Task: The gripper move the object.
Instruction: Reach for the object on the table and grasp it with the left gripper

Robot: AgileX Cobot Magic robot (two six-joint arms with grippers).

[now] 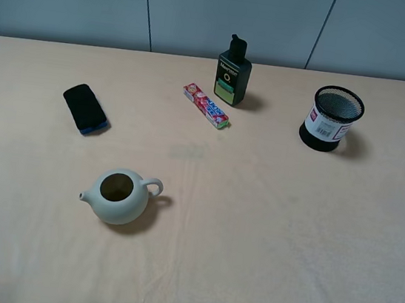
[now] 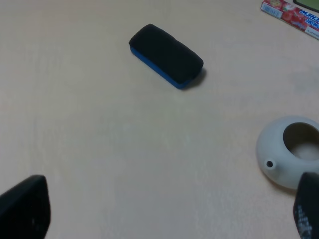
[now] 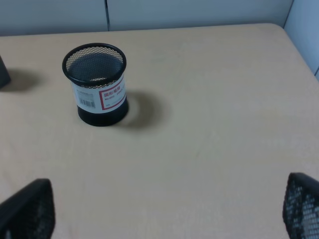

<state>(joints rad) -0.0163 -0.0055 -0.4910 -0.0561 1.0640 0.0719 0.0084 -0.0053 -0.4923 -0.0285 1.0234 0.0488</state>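
The cream-white lidless teapot (image 1: 118, 196) stands upright on the beige table at the front left, its spout pointing left and its loop handle to the right. It also shows in the left wrist view (image 2: 291, 154), close to one finger. My left gripper (image 2: 167, 216) is open and empty, well above the table just short of the teapot. My right gripper (image 3: 164, 211) is open and empty over the right side of the table, well short of the mesh cup. In the exterior high view only dark corners of the arms show at the bottom edge.
A black eraser with a blue base (image 1: 85, 108) lies at the left, also in the left wrist view (image 2: 166, 56). A red candy pack (image 1: 205, 105) and a dark green bottle (image 1: 233, 72) sit at the back middle. A black mesh cup (image 1: 331, 118) stands at the back right (image 3: 97, 84).
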